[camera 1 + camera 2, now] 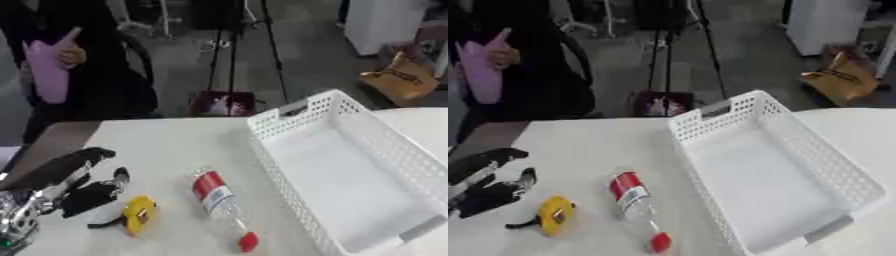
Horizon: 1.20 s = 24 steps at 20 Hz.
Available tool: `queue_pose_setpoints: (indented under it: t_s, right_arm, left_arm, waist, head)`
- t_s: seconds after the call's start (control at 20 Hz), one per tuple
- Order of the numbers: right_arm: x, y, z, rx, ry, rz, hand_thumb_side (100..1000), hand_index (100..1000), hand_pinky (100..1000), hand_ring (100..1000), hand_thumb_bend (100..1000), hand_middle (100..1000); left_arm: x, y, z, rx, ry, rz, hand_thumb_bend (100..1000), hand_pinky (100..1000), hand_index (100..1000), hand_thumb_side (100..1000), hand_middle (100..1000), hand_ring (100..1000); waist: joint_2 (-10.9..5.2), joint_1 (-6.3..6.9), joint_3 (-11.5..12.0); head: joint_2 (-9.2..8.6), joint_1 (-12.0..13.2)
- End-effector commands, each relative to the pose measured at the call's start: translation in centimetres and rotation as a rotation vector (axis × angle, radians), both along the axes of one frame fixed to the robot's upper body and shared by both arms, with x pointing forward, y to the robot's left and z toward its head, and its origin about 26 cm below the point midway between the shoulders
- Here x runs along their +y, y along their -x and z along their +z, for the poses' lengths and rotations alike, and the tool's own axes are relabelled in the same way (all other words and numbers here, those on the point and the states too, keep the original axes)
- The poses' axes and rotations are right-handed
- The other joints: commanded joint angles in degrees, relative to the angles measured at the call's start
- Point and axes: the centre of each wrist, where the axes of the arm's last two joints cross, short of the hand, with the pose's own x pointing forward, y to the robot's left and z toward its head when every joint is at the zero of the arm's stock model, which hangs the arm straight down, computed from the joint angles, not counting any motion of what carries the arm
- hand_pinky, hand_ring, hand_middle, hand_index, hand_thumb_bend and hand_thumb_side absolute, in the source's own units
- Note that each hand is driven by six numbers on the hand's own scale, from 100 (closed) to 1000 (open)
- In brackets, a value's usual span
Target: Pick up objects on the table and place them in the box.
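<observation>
A clear plastic bottle point(219, 201) with a red label and red cap lies on its side on the white table, cap toward the front edge. To its left lies a yellow tape measure point(139, 215) with a black strap. My left hand point(70, 182) hovers just left of the tape measure, fingers straight and spread, holding nothing. The white perforated box point(350, 185) stands to the right of the bottle, with nothing inside it. My right hand shows in neither view.
The table point(166, 145) has a free stretch behind the bottle. Beyond its far edge are a person in dark clothes holding a pink thing, a tripod, and a brown bag point(401, 80) on the floor.
</observation>
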Motion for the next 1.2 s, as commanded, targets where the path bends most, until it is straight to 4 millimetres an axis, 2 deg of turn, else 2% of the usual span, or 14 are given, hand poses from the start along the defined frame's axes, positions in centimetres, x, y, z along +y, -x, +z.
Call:
queue_pose_setpoints:
  t_s: [0.05,0.1,0.15,0.25,0.55,1.2]
  right_arm:
    - [-0.3,0.4,1.4,-0.08,0.061,-0.02,548,667,660,476,100,617]
    - [-0.3,0.4,1.4,-0.08,0.062,-0.02,548,667,660,476,100,617]
    - [-0.3,0.4,1.4,-0.08,0.061,-0.019,546,666,660,476,100,617]
    - [-0.2,0.4,1.4,-0.079,0.06,-0.019,545,666,660,476,100,617]
    - [-0.2,0.4,1.4,-0.08,0.059,-0.017,548,666,660,476,100,617]
    - [0.0,0.2,1.2,-0.089,0.056,-0.003,555,664,660,476,100,616]
  left_arm:
    - [0.2,0.3,0.7,0.027,0.032,-0.021,404,979,993,1000,994,1000]
    - [0.2,0.3,0.7,0.045,0.047,-0.031,404,979,993,1000,994,1000]
    - [0.2,0.4,0.7,0.059,0.058,-0.04,511,978,994,1000,992,1000]
    - [0.3,0.4,0.8,0.085,0.072,-0.056,526,978,996,1000,991,1000]
    - [0.3,0.4,0.6,0.155,0.056,-0.08,489,981,1000,1000,997,1000]
    - [0.3,0.5,-0.7,0.184,-0.178,0.03,474,978,1000,1000,1000,1000]
  waist:
    - [-1.19,-0.13,-0.1]
    - [-1.21,-0.13,-0.1]
    - [-1.21,-0.13,-0.1]
    - [-1.2,-0.14,-0.1]
    - [-1.04,-0.23,-0.1]
    - [-0.36,-0.83,-0.7]
  head:
    - [-0.34,0.1]
    - [-0.35,0.1]
    - [-0.38,0.1]
    - [-0.43,0.2]
    - [-0.53,0.1]
    - [-1.19,0.6]
